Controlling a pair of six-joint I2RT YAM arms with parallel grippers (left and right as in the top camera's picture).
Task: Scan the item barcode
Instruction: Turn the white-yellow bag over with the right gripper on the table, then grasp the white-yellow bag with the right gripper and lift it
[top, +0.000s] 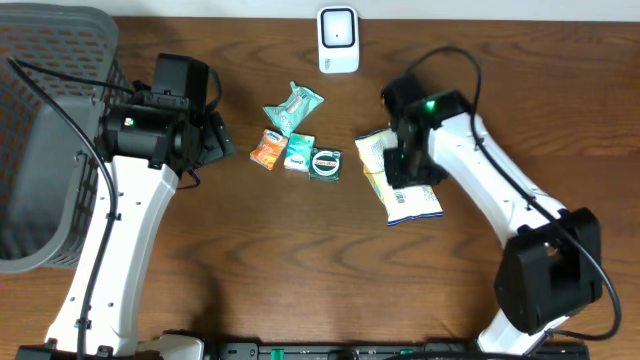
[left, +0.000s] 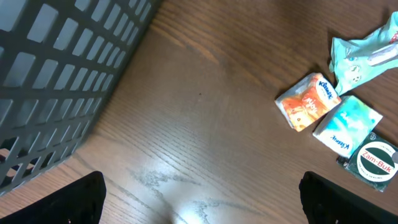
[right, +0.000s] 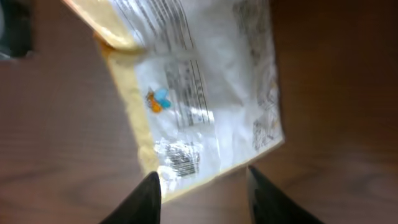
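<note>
Both pincers apart: left pincer (left: 208, 199) idle by basket (top: 40, 150); right pincer (right: 205, 196) straddles edge of packet (right: 199, 93), unclamped, flat on surface (top: 300, 260), barcode (right: 182, 158) up. Likely pickup step; next: clamp packet, show barcode to scanner (top: 338, 40).

The table (top: 300, 250) is brown wood grain, the basket (top: 40, 150) is grey with a square lattice, and the scanner (top: 338, 40) is white with a dark window. The left arm (top: 130, 220) and right arm (top: 490, 190) are white with black joints. The snack bag (right: 205, 93) is white and yellow with black print, a black-striped barcode (right: 183, 158) and a small blue-and-orange mark; the wrapper (left: 364, 56) is mint green, the Kleenex pack (left: 308, 102) orange and white, the tissue pack (left: 347, 124) teal and white, and the Zam-Buk tin (left: 375, 162) dark green with a white round label.
</note>
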